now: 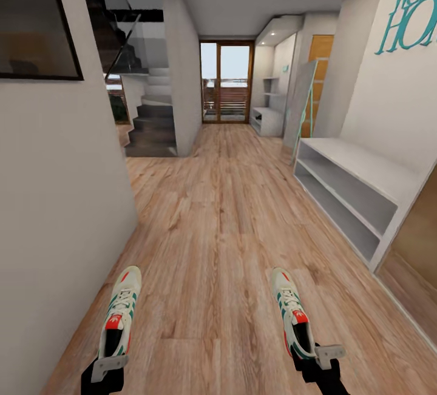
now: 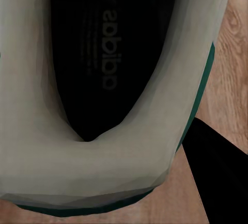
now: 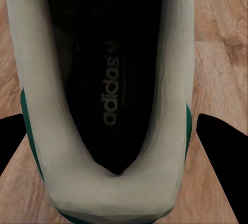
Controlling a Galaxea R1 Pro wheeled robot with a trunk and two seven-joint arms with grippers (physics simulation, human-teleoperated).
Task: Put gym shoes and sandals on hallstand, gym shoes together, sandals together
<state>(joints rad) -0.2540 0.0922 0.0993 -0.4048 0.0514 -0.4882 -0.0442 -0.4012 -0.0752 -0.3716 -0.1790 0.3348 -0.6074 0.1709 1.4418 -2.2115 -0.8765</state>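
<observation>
Two gym shoes, left sneaker (image 1: 120, 316) and right sneaker (image 1: 293, 316), ride heel-first in the left gripper (image 1: 103, 377) and right gripper (image 1: 318, 366), fingers apparently clamping each heel for carrying toward the far hallstand (image 1: 268, 117).

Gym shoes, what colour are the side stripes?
Green, on both gym shoes, best seen in the head view.

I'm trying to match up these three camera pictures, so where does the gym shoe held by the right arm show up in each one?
Head view: the right gym shoe sits low and right of centre, toe pointing up the corridor, heel at the right gripper.
Left wrist view: this is the other shoe, the left gym shoe.
Right wrist view: its heel collar and adidas insole are central.
Shared landmark: the wood plank floor.
</observation>
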